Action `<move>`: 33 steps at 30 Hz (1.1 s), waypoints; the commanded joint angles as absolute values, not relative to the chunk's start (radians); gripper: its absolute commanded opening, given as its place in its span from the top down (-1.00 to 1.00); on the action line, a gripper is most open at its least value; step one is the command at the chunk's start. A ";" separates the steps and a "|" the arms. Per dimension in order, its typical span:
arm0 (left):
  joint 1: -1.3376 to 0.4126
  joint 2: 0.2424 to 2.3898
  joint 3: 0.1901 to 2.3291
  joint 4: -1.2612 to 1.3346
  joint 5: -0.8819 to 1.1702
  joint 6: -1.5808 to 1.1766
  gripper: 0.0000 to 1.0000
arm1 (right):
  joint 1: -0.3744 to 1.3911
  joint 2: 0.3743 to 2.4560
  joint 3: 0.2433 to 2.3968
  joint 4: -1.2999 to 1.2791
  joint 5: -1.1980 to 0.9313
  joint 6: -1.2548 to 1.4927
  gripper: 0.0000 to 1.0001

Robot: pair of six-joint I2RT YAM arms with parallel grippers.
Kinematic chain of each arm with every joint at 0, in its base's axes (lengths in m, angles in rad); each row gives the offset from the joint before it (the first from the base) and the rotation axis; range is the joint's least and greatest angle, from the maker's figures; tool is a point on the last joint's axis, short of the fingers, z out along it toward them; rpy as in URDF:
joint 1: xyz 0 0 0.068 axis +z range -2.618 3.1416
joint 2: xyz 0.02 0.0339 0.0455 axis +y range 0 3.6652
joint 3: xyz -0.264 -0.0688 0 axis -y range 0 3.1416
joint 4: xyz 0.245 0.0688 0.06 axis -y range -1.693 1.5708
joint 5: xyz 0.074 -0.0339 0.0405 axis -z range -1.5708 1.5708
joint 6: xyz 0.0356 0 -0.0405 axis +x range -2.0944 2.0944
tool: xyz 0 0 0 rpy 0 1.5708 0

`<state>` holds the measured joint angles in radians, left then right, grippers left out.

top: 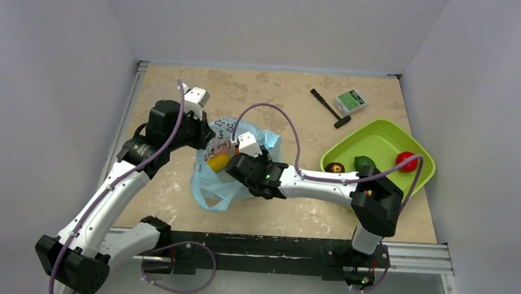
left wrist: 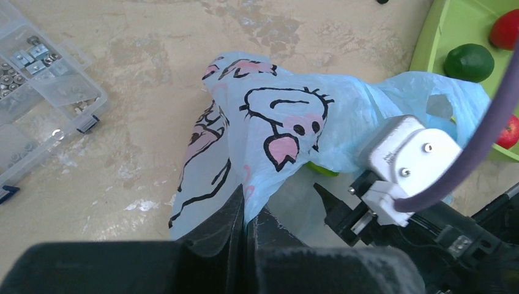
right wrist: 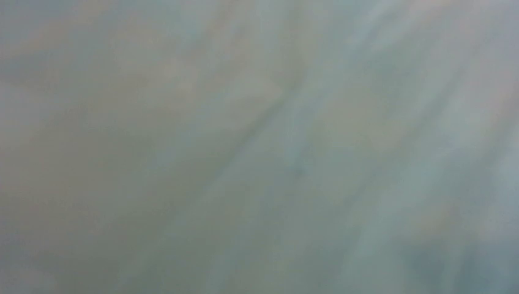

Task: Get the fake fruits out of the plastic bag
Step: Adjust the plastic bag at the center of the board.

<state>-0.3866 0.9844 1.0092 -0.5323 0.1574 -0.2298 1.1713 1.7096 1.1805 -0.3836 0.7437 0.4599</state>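
The light-blue plastic bag (top: 208,188) with a pink and black cartoon print lies mid-table; it also shows in the left wrist view (left wrist: 287,116). My left gripper (top: 207,142) is shut on a fold of the bag (left wrist: 246,211) and holds it up. My right gripper (top: 230,164) reaches into the bag's mouth beside a yellow fruit (top: 218,162). One of its black fingertips (left wrist: 326,201) shows; its jaws are hidden. The right wrist view shows only blurred blue plastic. A green-yellow fruit edge (left wrist: 321,170) peeks from under the bag. A maroon fruit (top: 335,168), a dark green fruit (top: 363,162) and a red fruit (top: 406,161) lie in the tray.
The lime-green tray (top: 379,136) sits at the right; its rim also shows in the left wrist view (left wrist: 437,37). A clear compartment box (left wrist: 37,86) of small parts lies left of the bag. A black tool (top: 330,108) and a small green box (top: 351,101) lie at the back.
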 commanded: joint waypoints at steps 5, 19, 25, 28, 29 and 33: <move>-0.388 0.990 1.015 -0.495 0.180 -0.246 1.00 | 1.154 1.783 1.140 -0.384 0.837 0.489 -0.43; -0.419 1.113 1.076 -0.742 0.067 -0.309 1.00 | 1.062 1.800 1.007 0.022 0.648 0.468 0.20; -0.419 1.111 1.009 -0.808 0.063 -0.345 1.00 | 1.057 1.715 0.885 0.295 0.598 0.470 0.66; -0.418 1.112 0.988 -0.817 0.035 -0.353 1.00 | 1.035 1.674 0.796 0.454 0.569 0.497 0.80; -0.419 1.112 0.974 -0.814 0.026 -0.352 1.00 | 1.016 1.657 0.760 0.508 0.537 0.517 0.83; -0.425 1.118 0.936 -0.817 -0.020 -0.340 1.00 | 0.952 1.583 0.615 0.717 0.396 0.578 0.86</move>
<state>-0.4152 1.1255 0.9630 -0.7925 0.0467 -0.3309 1.0119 1.6657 0.7235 0.4034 0.5205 0.5014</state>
